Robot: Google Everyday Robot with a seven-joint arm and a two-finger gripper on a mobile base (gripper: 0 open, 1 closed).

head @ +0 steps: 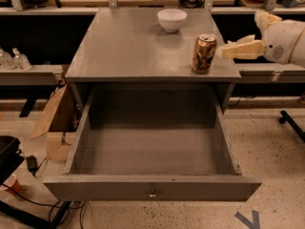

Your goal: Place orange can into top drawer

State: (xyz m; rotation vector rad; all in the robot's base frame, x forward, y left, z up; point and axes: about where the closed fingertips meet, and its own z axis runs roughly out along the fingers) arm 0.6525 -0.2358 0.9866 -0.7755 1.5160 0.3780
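Note:
The orange can (204, 53) stands upright near the right front edge of the grey cabinet top (128, 51). The top drawer (151, 154) is pulled fully out below it and is empty; its front panel carries a small metal knob (152, 193). My gripper (238, 33) comes in from the right at the height of the can and is open. Its lower cream finger (240, 49) points left, with its tip just right of the can and not touching it. The upper finger (265, 19) is farther back and to the right.
A white bowl (171, 19) sits at the back of the cabinet top. A cardboard box (55, 123) leans by the cabinet's left side. Shelves with bottles (12, 60) run to the left. Black equipment and cables (14, 175) lie on the floor at lower left.

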